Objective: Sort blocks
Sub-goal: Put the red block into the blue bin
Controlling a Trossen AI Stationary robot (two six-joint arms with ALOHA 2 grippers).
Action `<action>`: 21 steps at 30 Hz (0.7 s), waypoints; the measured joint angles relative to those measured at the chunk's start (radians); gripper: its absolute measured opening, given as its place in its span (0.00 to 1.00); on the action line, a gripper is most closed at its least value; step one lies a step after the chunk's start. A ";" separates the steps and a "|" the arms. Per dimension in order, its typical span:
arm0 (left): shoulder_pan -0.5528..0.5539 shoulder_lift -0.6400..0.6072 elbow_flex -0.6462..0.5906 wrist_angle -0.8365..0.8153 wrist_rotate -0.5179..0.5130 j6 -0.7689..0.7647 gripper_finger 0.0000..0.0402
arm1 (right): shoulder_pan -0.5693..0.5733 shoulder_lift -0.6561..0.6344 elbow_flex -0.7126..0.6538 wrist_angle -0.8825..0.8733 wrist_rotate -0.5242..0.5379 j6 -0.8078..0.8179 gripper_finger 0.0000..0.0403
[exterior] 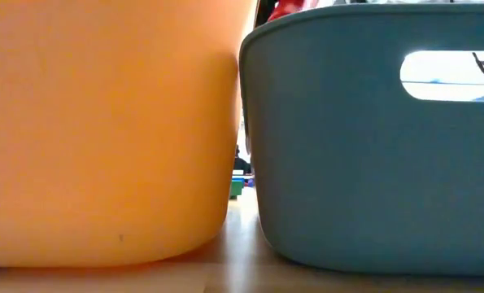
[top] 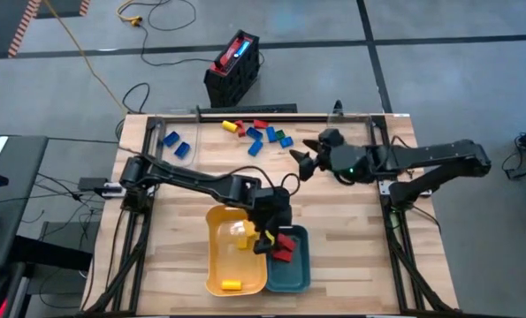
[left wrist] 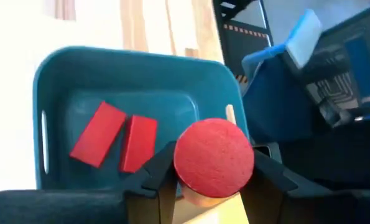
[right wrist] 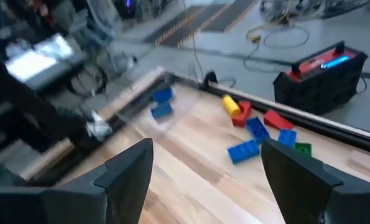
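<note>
Wooden table (top: 351, 230) sits on a grey floor. Your left gripper (left wrist: 206, 186) hangs over the teal tray (left wrist: 54, 74), clamped on a red round block (left wrist: 214, 157); two red blocks (left wrist: 113, 140) lie inside. Your right gripper (top: 305, 152) hovers jaws apart near the loose blocks (top: 258, 134) at the far edge.

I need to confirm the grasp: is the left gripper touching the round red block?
Touching. The left wrist view shows the left gripper clamping the red block on both sides.

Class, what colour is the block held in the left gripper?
Red block, clearest in the left wrist view.
</note>
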 joint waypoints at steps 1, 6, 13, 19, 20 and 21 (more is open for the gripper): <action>0.002 0.010 0.000 0.001 0.000 -0.011 0.32 | 0.020 0.003 0.000 0.002 0.027 0.013 0.77; -0.004 0.033 -0.002 -0.003 -0.053 -0.009 0.32 | 0.098 0.013 -0.001 0.004 0.128 0.058 0.77; -0.004 0.030 0.000 -0.013 -0.071 0.032 0.34 | 0.123 0.012 0.000 -0.016 0.235 0.058 0.77; -0.030 0.028 -0.002 -0.011 -0.101 0.182 0.35 | 0.110 -0.016 0.000 -0.115 0.361 0.058 0.77; -0.032 0.028 -0.007 -0.001 -0.117 0.208 0.35 | 0.102 -0.027 0.000 -0.124 0.369 0.059 0.77; -0.033 0.027 -0.012 0.008 -0.134 0.233 0.35 | 0.094 -0.040 0.000 -0.136 0.373 0.060 0.77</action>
